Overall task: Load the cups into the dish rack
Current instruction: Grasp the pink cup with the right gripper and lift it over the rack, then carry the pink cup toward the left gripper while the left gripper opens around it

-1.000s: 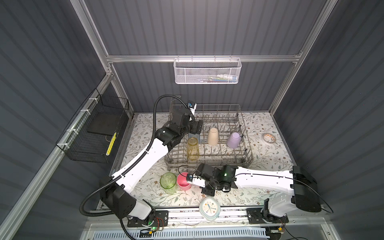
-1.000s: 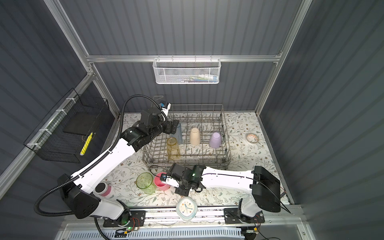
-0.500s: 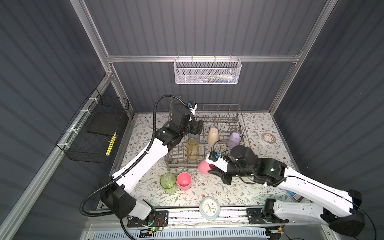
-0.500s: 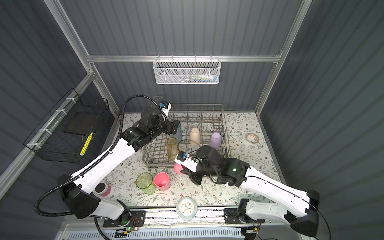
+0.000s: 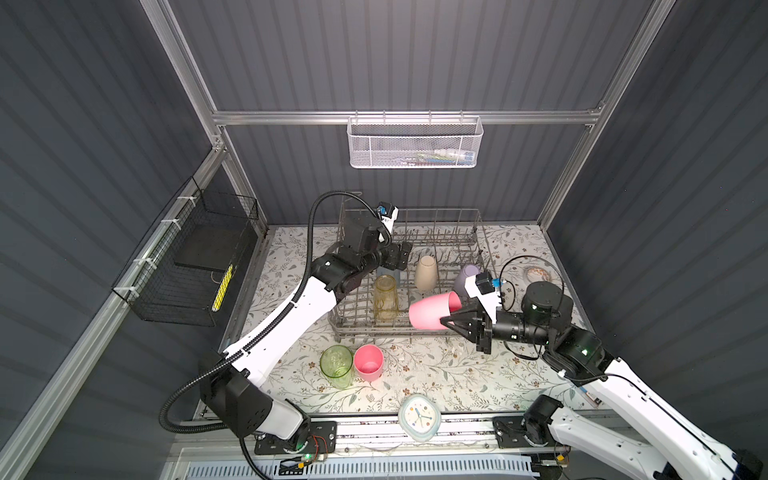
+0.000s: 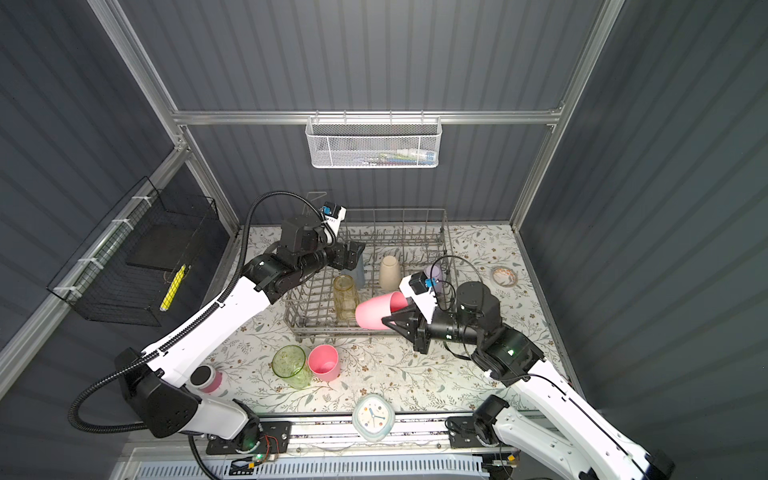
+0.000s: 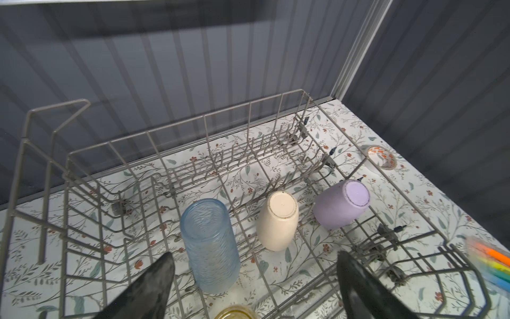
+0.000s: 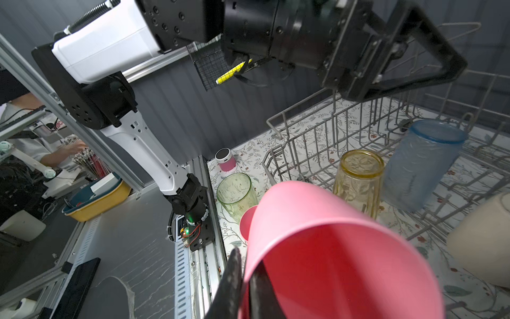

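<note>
White mesh basket (image 5: 414, 145): hung on the back rail, upper middle in both top views, with thin items lying inside.
Black wire basket (image 5: 166, 291): was fixed to the left wall, left of centre; a yellow marker (image 5: 222, 288) leaned inside it.
Clock (image 5: 419, 417): lay face up, bottom middle.
Tape roll (image 5: 537, 274): lay flat, right of centre, on the floral table cover (image 5: 436, 374).
Pink cylinder (image 6: 205, 378): black-topped, stood lower left in a top view.

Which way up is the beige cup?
Upside down: the beige cup shows its closed base on top, inside the dish rack.
</note>
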Controlling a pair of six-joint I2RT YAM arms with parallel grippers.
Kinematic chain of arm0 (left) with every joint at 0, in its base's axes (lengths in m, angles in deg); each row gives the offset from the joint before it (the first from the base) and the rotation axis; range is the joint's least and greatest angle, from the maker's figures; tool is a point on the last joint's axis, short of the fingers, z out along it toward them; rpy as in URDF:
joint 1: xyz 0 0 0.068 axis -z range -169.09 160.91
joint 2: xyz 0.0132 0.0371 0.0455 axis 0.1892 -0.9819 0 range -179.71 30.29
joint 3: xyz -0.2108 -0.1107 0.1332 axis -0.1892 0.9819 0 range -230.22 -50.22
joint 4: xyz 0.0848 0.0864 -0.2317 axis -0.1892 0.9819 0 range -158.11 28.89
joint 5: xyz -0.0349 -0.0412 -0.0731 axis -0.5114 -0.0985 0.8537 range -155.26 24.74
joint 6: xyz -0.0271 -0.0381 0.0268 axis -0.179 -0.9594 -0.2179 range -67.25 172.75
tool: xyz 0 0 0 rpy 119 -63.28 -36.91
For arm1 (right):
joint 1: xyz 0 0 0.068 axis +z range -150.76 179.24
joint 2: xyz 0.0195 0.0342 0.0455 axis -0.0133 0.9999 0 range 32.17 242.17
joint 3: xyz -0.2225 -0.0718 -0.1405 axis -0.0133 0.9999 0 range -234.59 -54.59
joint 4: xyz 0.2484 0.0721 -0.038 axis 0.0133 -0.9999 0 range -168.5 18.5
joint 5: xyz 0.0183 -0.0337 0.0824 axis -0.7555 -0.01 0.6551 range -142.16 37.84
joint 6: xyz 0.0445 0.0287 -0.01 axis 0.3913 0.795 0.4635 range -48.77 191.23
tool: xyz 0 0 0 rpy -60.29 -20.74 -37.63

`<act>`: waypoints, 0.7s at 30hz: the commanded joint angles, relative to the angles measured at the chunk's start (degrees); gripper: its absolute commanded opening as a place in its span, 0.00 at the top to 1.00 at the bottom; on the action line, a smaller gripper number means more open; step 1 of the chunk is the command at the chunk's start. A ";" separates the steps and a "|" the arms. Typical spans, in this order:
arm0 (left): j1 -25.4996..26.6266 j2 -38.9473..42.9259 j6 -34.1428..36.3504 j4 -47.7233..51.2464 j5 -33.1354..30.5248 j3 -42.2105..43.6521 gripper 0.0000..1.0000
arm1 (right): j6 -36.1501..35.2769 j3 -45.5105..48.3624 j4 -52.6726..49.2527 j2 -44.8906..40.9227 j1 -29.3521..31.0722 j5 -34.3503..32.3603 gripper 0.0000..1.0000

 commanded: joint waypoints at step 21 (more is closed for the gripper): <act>-1.12 5.23 -11.80 -28.03 41.18 13.98 0.08 | 48.07 16.67 59.81 6.74 -22.73 22.90 0.91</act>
